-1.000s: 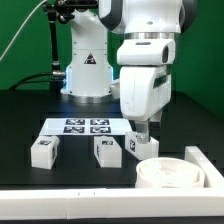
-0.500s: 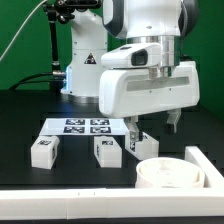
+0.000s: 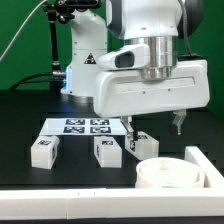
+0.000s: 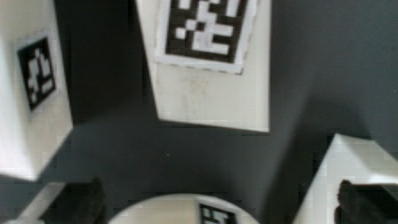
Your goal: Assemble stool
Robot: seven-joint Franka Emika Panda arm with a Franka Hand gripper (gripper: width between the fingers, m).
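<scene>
Above the black table | fingers spread wide, holding nothing | leg below, just beside seat

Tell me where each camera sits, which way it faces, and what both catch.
Exterior view: off the arm, low, facing its base across the table; shows the arm, open claw, legs, seat.
Wrist view: on the wrist, looking down at the table; only the claw's dark fingertips show.
Shared: the round seat and tagged legs.
</scene>
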